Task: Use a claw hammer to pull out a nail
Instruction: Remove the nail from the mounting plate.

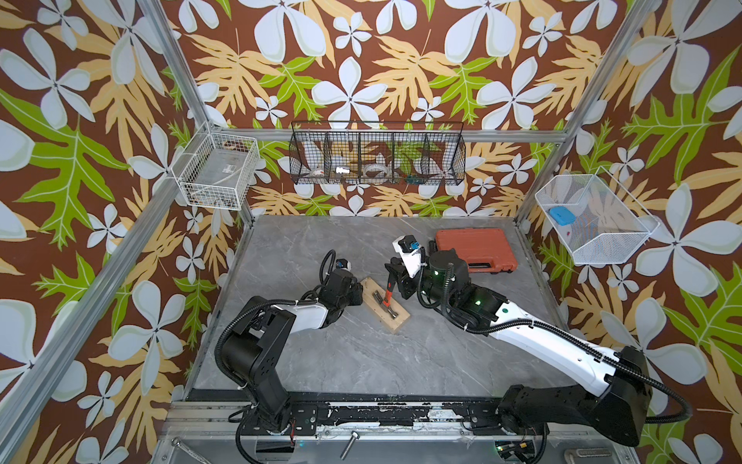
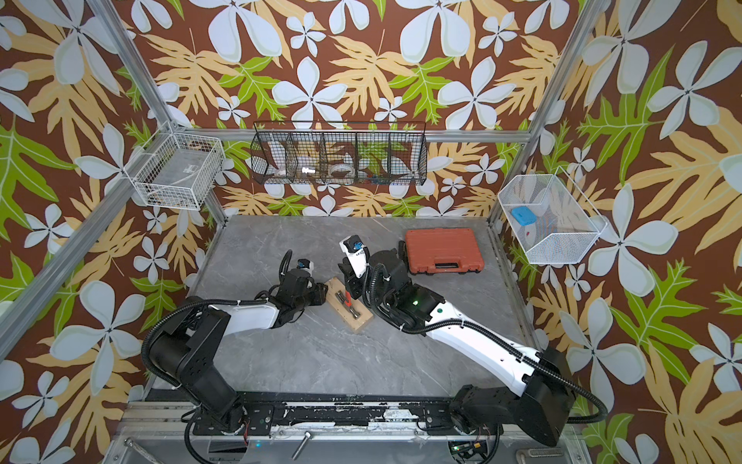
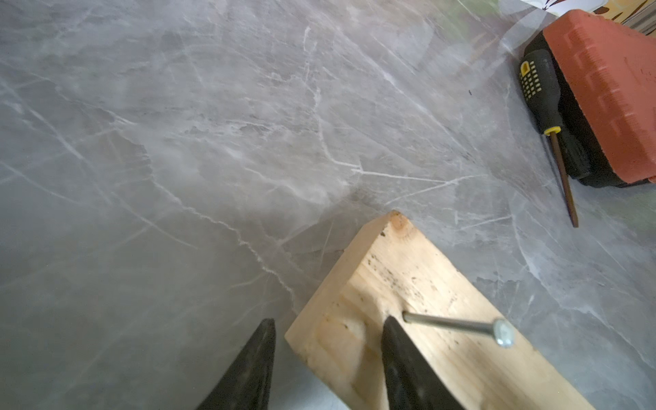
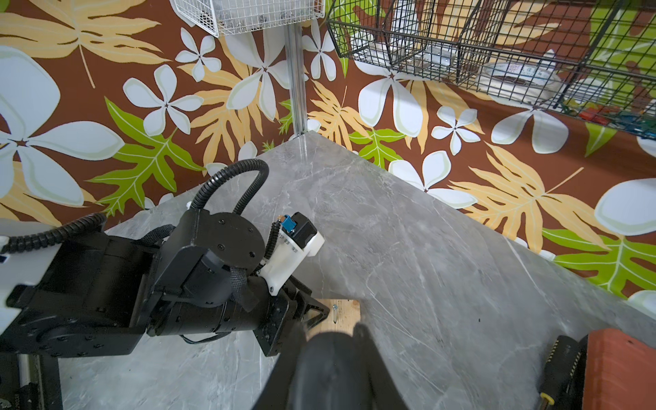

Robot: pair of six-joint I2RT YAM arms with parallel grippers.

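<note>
A pale wooden block (image 1: 395, 323) (image 2: 359, 321) lies slantwise mid-table. The claw hammer (image 1: 387, 296) (image 2: 348, 297) stands on it, its silver head on the wood and its red-orange shaft rising to my right gripper (image 1: 391, 280) (image 4: 330, 332), which is shut on the black tail end. The nail (image 3: 454, 324) (image 4: 335, 314) leans out of the block's far end. There my left gripper (image 1: 358, 290) (image 3: 329, 319) is open. One finger (image 3: 408, 365) lies on the block's top beside the nail. The second finger (image 3: 248, 365) hangs over the table, apart from the wood.
A red-orange tool case (image 1: 475, 249) (image 3: 603, 88) lies at the back right, a black-and-yellow screwdriver (image 3: 543, 92) (image 4: 564, 365) along its side. Wire baskets hang on the walls: white (image 1: 217, 172), black (image 1: 377, 154), white (image 1: 594, 217). A bolt (image 1: 349, 444) lies on the front rail.
</note>
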